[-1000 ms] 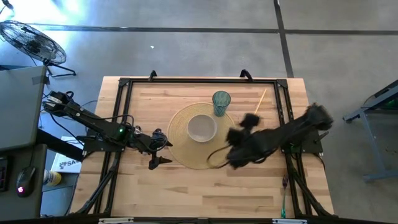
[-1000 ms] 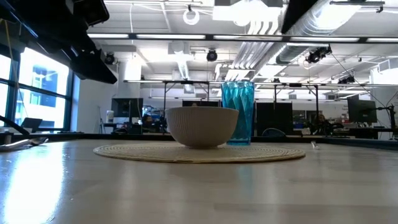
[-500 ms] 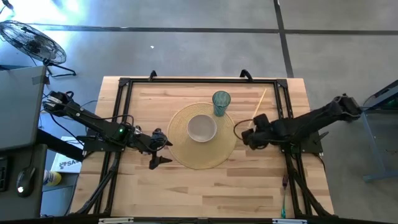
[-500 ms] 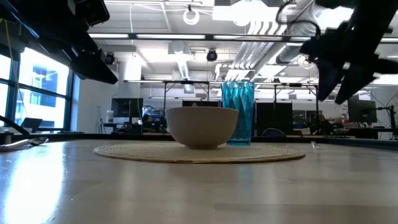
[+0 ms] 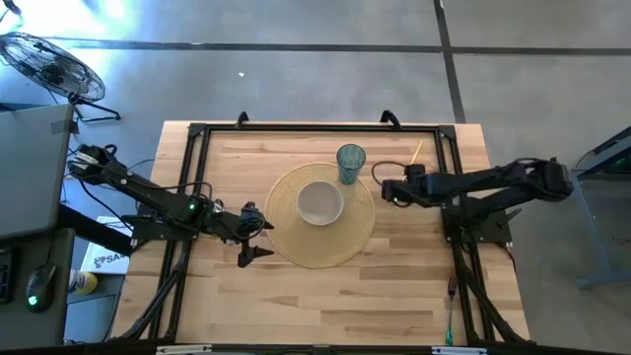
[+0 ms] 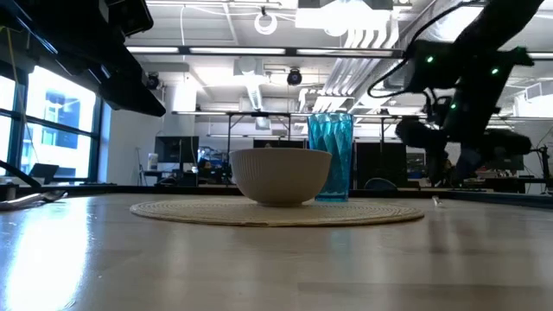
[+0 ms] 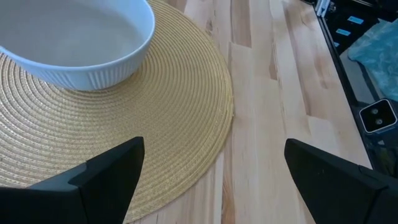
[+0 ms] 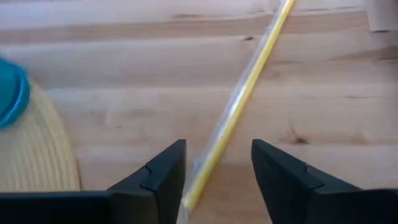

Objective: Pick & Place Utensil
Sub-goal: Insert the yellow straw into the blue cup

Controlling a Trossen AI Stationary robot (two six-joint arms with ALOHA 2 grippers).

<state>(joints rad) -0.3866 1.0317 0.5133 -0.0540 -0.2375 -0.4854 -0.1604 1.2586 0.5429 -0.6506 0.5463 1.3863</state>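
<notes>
Yellow utensil [image 8: 239, 112] unlabelled, between the spread fingers of the right gripper [image 8: 214, 180]; left gripper [image 7: 211, 180] likewise open.

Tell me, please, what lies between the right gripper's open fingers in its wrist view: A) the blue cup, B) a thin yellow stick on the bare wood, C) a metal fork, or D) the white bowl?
B: in the right wrist view the thin yellow stick lies on the bare wooden table, running down into the gap of the open right gripper.
</notes>
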